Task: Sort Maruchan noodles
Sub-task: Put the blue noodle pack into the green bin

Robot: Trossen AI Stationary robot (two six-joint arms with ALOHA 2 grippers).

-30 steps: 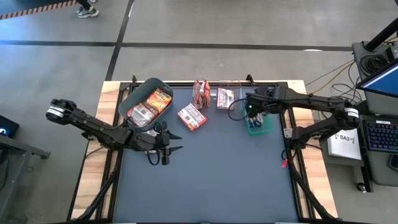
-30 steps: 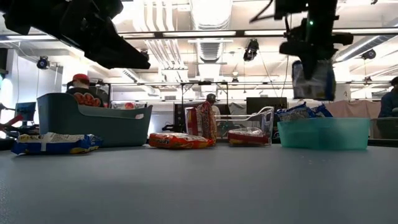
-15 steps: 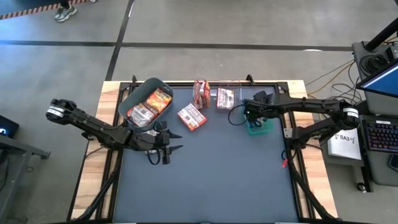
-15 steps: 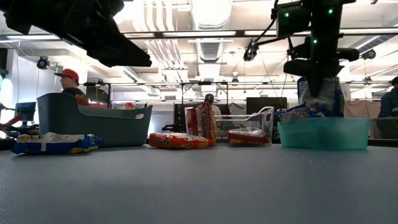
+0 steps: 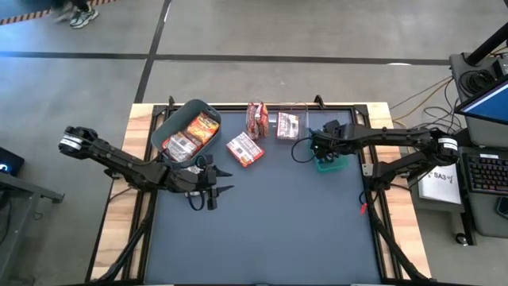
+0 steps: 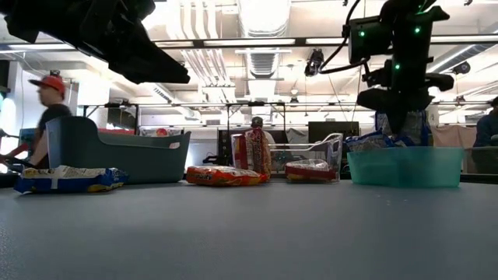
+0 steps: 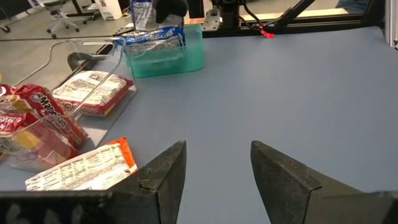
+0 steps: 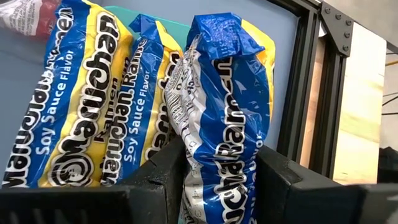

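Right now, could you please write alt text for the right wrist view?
The right end effector holds an upright blue Maruchan Ramen packet between its fingers. Two more blue soy sauce packets stand beside it in the teal bin.

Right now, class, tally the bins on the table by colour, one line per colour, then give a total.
Grey bin: 1
Clear bin: 1
Green bin: 1
Total: 3 bins
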